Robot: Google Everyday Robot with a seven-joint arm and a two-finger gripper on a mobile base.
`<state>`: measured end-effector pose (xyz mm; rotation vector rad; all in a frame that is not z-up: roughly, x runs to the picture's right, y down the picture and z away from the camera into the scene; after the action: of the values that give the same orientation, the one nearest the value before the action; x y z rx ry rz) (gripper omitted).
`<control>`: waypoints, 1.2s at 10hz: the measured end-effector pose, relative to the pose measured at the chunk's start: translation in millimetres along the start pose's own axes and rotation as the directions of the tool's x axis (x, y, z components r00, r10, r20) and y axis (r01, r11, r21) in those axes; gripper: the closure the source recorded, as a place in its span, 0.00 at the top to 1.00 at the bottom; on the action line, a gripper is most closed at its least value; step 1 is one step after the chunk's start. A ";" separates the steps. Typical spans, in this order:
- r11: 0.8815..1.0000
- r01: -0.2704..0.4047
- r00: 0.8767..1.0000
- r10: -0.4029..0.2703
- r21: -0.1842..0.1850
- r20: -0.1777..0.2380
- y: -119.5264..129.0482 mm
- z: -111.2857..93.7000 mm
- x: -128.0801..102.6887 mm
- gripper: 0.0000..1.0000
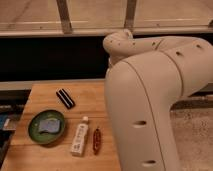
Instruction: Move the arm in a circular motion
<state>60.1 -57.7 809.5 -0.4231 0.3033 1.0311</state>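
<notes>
The big white arm (150, 100) is mid-circle, high above the wooden table (95, 97). Its gripper is hidden behind the arm. Next it should curve on round.

smooth matt cream arm (150, 100), gripper hidden, wood-grain table (90, 95), glossy green plate (35, 134)
</notes>
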 end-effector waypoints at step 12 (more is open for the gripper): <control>0.997 -0.058 0.998 0.059 -0.042 0.027 8.0 -43.8 156.5 0.76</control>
<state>126.9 43.9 701.4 -0.4388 0.2710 1.1008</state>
